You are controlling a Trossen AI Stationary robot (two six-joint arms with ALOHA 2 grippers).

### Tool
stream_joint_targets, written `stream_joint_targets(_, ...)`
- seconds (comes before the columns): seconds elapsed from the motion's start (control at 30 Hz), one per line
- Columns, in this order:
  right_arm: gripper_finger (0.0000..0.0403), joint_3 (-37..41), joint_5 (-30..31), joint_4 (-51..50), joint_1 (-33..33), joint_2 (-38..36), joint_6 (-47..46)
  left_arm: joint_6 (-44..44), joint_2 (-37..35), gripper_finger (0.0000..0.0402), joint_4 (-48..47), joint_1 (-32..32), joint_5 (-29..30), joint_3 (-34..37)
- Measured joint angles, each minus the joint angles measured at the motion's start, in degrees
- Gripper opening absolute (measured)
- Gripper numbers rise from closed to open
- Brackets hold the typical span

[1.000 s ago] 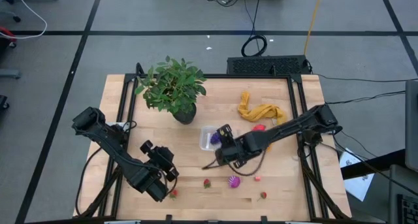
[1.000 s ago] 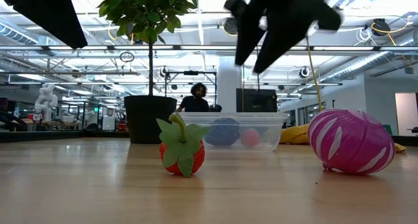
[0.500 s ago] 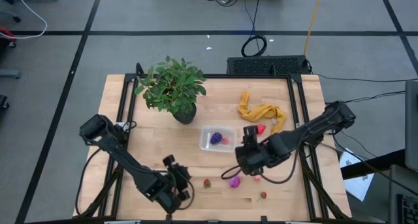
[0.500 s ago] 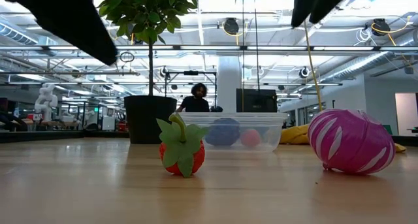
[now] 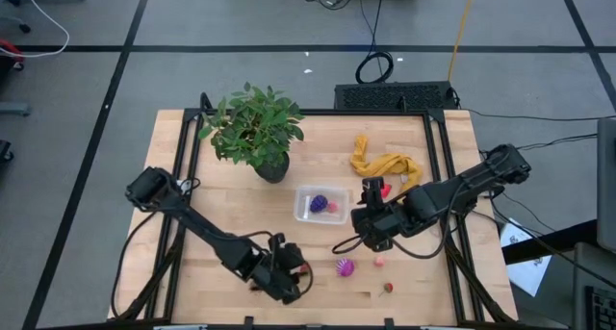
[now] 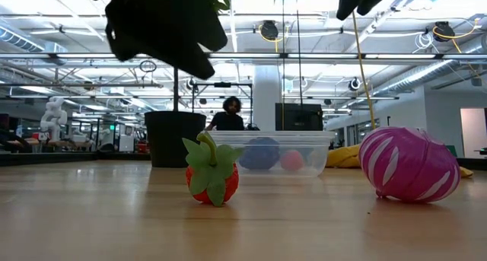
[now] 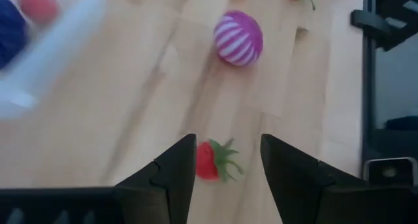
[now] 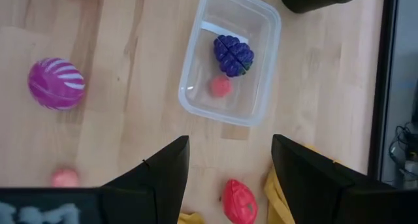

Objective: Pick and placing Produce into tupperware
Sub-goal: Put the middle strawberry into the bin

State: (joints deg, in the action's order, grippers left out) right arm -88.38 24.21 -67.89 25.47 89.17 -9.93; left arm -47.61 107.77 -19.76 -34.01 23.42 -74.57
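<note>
A red strawberry (image 7: 212, 162) lies on the wood near the table's near edge. My left gripper (image 7: 227, 152) hangs open just above it, with one finger on each side of it and apart from it; the high view shows this gripper (image 5: 295, 274) too. The clear tupperware (image 5: 320, 204) stands mid-table and holds a purple berry (image 8: 233, 55) and a small pink piece (image 8: 221, 86). My right gripper (image 5: 371, 224) is open and holds nothing, raised to the right of the tupperware. A magenta striped ball (image 5: 344, 267) rests on the wood between the arms.
A potted plant (image 5: 255, 128) stands at the far left, and a yellow cloth (image 5: 385, 165) with a red piece (image 5: 383, 189) beside it lies at the far right. A pink piece (image 5: 379, 262) and another strawberry (image 5: 388, 288) lie near the right front.
My left gripper has swung along the near edge toward the table's right, sunk and turned, ending over the strawberry. My right gripper has left its place over the tupperware, going up and toward the table's right. No produce has moved.
</note>
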Motion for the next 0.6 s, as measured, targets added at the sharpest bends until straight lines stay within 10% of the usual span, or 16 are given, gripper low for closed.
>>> stream_joint_targets(0.6,0.021,0.02,-0.04,0.16,0.0,0.01,3.14,-11.41,6.51,0.0177,5.39,-0.36,-4.08,0.01)
